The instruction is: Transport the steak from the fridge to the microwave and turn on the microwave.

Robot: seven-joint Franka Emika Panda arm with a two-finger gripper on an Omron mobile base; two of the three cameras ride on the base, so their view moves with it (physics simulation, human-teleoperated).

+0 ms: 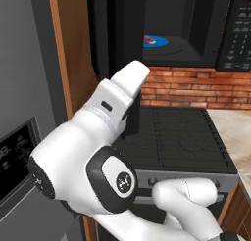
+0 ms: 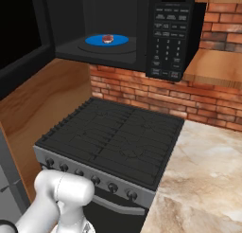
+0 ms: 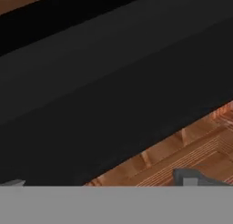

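Note:
The steak (image 2: 108,38) lies on the blue round plate (image 2: 118,40) inside the open black microwave (image 2: 104,52); in the left base view the steak (image 1: 149,40) shows at the plate's left edge. The microwave's door (image 2: 21,42) stands swung open to the left, and its keypad (image 2: 168,42) is on the right. In the hand view my gripper (image 3: 101,181) is open, its fingertips (image 3: 189,177) far apart with nothing between them, close to a broad dark surface with brick wall below it. The grey fridge (image 1: 19,88) stands at the left with its doors shut.
A black knobbed stove (image 2: 118,137) sits under the microwave, against a red brick wall (image 2: 142,92). A marble counter (image 2: 203,180) runs to its right. A wooden cabinet side (image 1: 68,63) separates fridge and stove. My white arm (image 1: 98,152) covers the lower left base view.

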